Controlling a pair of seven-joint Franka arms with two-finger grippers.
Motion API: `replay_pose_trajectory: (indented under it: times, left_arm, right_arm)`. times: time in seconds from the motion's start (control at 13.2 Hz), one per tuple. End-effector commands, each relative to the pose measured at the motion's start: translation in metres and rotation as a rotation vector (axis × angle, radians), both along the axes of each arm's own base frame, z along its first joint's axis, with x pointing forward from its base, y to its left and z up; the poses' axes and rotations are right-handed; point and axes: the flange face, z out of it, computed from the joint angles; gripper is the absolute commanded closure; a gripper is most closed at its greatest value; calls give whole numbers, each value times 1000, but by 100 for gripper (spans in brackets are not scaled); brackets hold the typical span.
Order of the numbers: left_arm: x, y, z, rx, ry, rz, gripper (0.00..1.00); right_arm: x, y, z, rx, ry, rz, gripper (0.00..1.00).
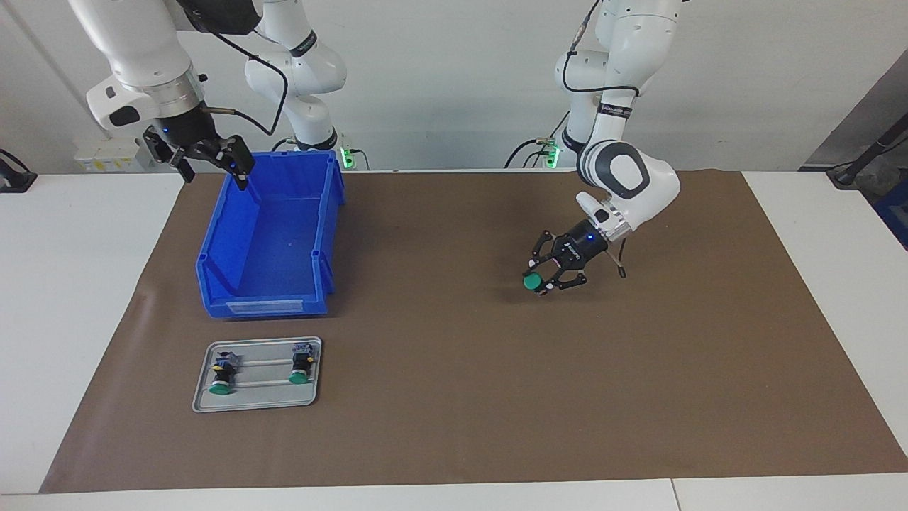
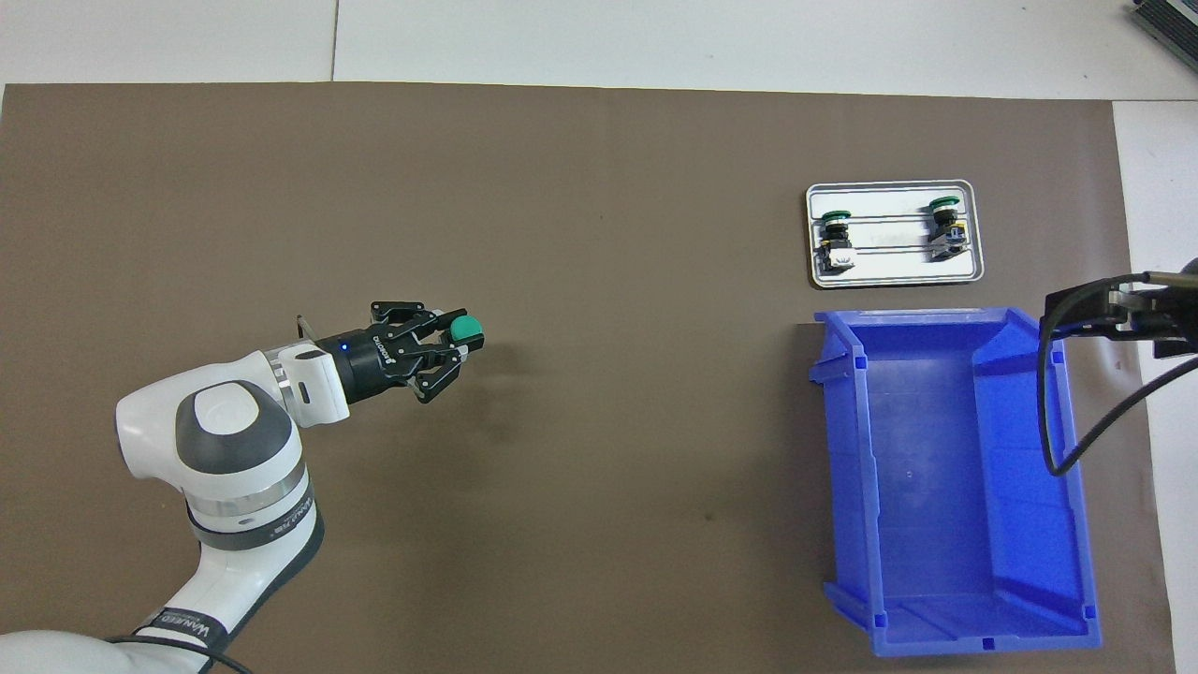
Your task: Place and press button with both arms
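A button with a green cap is gripped by my left gripper, which is shut on its black body. The gripper lies almost level, low over the brown mat at mid-table, toward the left arm's end. The overhead view shows the same button at the left gripper tips, cap pointing toward the right arm's end. My right gripper waits open in the air over the rim of the blue bin; only the right gripper tips show from overhead.
A grey tray lies on the mat, farther from the robots than the bin, and holds two more green-capped buttons. The tray and the empty bin sit toward the right arm's end.
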Motion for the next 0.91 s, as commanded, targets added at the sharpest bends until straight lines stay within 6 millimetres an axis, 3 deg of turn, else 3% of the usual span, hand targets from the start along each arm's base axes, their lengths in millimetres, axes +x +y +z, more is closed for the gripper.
replay_pose_trajectory:
  times: [0.0, 0.45, 0.83]
  left_arm:
    - [-26, 21, -16, -106, -80, 0, 100]
    - [-70, 49, -52, -279, -160, -9, 100]
    - [-82, 55, -62, -306, -150, -6, 100]
  right_arm:
    - [-2, -2, 0, 7, -7, 22, 0]
    - [-2, -2, 0, 7, -7, 22, 0]
    - [-2, -2, 0, 7, -7, 22, 0]
